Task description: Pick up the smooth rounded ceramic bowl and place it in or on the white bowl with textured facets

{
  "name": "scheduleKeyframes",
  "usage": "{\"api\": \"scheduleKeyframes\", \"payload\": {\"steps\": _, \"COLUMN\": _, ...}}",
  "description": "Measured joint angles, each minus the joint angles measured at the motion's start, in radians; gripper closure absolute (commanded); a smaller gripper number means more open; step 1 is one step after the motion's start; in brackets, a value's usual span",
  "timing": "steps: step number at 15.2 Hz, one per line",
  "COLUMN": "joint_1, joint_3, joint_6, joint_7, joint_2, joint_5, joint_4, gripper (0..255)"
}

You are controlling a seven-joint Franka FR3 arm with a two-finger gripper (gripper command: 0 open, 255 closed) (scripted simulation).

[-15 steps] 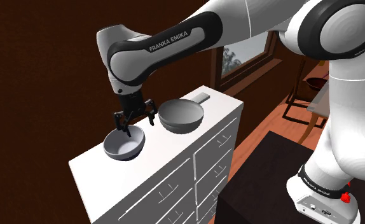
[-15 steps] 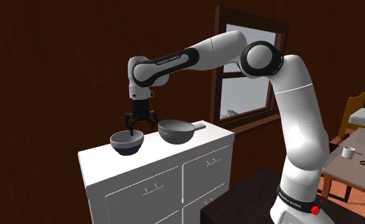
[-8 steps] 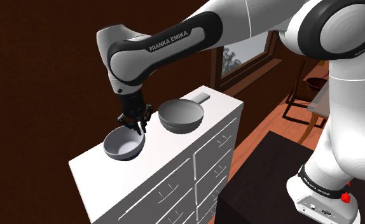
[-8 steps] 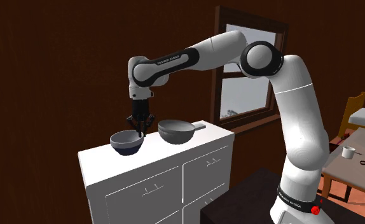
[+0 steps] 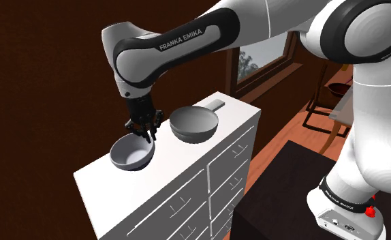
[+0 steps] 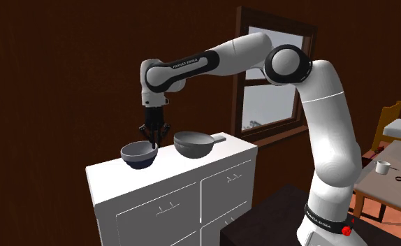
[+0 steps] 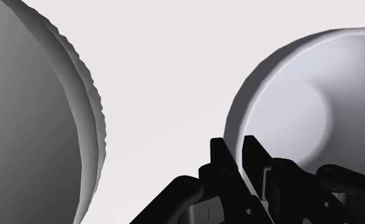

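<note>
The smooth bowl (image 5: 130, 153) is at the dresser's (image 5: 100, 178) end toward the shoulder view's left, close beside the faceted bowl (image 5: 194, 125). The arm (image 5: 180, 42) reaches across with its wrist bent straight down. The gripper (image 5: 145, 134) is pinched on the smooth bowl's rim, on the side facing the faceted bowl. A second ago the fingers stood open above it; arm and bowl have since risen slightly.

Faceted bowl (image 5: 194, 126) sits on cabinet (image 5: 174, 160), smooth bowl (image 5: 129, 155) near it.
</note>
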Motion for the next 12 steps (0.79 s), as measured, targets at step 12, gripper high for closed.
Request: {"api": "scheduleKeyframes", "payload": {"steps": 12, "joint_1": 0.008, "joint_3": 0.005, "joint_6": -0.155, "joint_7": 0.011, "joint_2": -0.006, "joint_5": 0.002, "joint_4": 0.15, "gripper": 255}}
